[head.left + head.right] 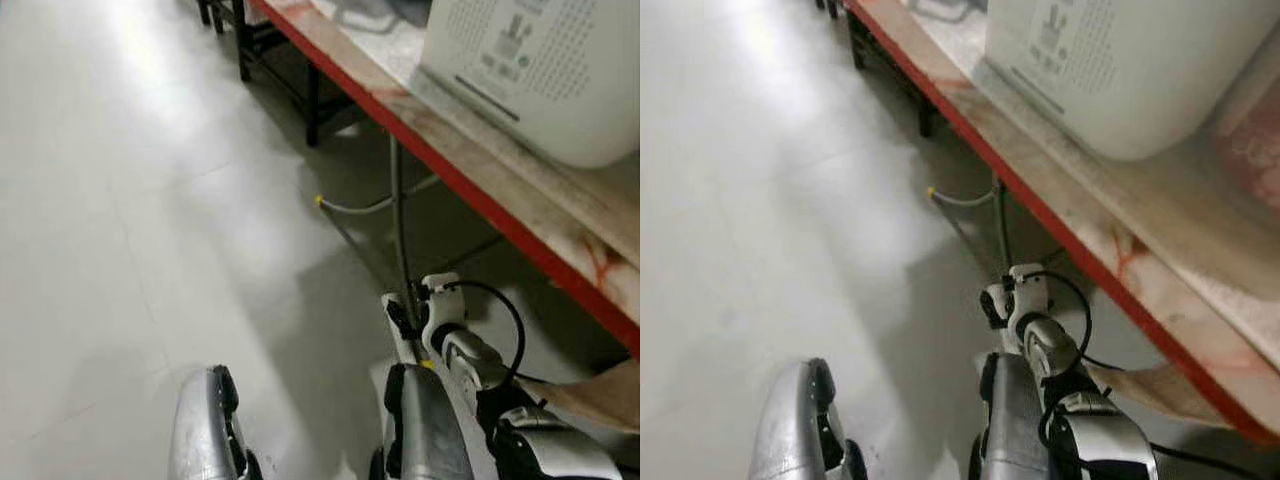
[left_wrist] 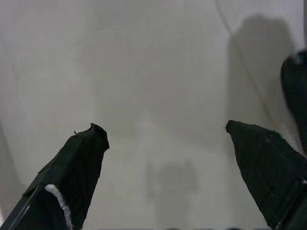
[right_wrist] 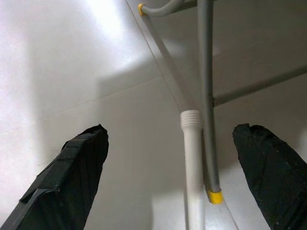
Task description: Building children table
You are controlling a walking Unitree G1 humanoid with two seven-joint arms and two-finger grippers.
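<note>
Reaching down for the table parts on the floor

We are holding our right pincer (image 3: 172, 158) spread wide over a white leg (image 3: 193, 167) lying beside grey tubes (image 3: 206, 96) below the red edge of the tabletop (image 1: 480, 195); our left pincer (image 2: 165, 158) is hanging spread. Next, we judge, we need to lower and pinch the leg.

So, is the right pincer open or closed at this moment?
Open. In the right wrist view the right pincer has its two black fingers far apart, with the white tube between them, ungripped.
</note>
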